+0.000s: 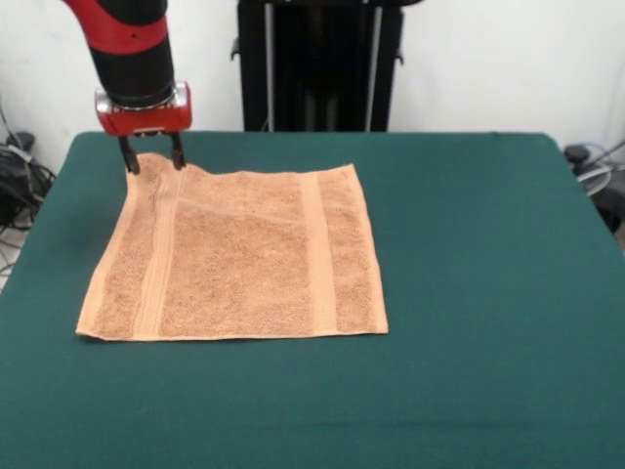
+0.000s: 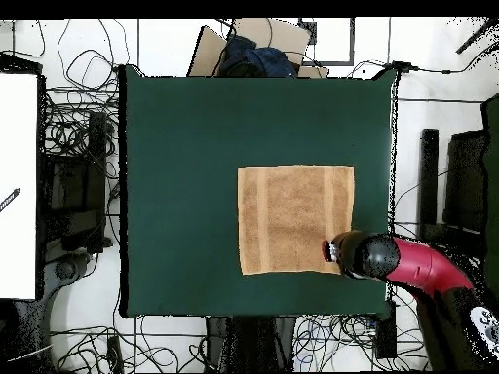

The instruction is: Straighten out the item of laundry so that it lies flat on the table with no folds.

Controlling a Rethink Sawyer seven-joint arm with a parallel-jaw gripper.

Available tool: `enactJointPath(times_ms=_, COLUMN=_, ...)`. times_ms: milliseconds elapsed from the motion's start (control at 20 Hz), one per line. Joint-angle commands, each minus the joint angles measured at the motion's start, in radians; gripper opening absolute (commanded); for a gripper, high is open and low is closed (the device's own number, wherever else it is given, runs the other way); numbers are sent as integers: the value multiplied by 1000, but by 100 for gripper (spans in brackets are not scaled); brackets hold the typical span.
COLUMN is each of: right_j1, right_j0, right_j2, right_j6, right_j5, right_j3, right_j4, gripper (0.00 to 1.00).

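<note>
The orange-tan towel (image 1: 239,256) lies spread out almost flat on the green table (image 1: 469,254), left of centre in the front view. Its smoother bands run near the left and right edges. Its far left corner is slightly rumpled. My gripper (image 1: 153,160) hangs just over that corner, with both black fingers (image 1: 130,159) spread apart on either side of it. It is open and holds nothing. In the overhead view the towel (image 2: 295,219) sits right of the table's (image 2: 185,175) centre, and the gripper (image 2: 331,253) covers its lower right corner.
The robot's black pedestal (image 1: 320,63) stands behind the far edge of the table. Cables (image 2: 78,117) and equipment lie on the floor around the table. A white surface (image 2: 18,185) stands beside the table in the overhead view.
</note>
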Motion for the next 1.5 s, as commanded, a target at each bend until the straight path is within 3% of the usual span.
enactJointPath(times_ms=50, right_j1=-31, right_j0=-16, right_j2=118, right_j6=-66, right_j5=-23, right_j3=5, right_j4=-22, gripper=100)
enactJointPath(times_ms=350, right_j1=-54, right_j0=7, right_j2=95, right_j6=20, right_j5=-69, right_j3=52, right_j4=-16, gripper=100)
enactJointPath(times_ms=550, right_j1=-125, right_j0=-21, right_j2=117, right_j6=92, right_j5=-197, right_j3=184, right_j4=3, gripper=100)
enactJointPath(times_ms=700, right_j1=-214, right_j0=-9, right_j2=104, right_j6=121, right_j5=-178, right_j3=260, right_j4=36, gripper=100)
enactJointPath(times_ms=900, right_j1=-259, right_j0=-24, right_j2=127, right_j6=120, right_j5=-201, right_j3=320, right_j4=75, gripper=100)
enactJointPath(times_ms=1500, right_j1=-421, right_j0=9, right_j2=76, right_j6=102, right_j5=-103, right_j3=366, right_j4=170, gripper=100)
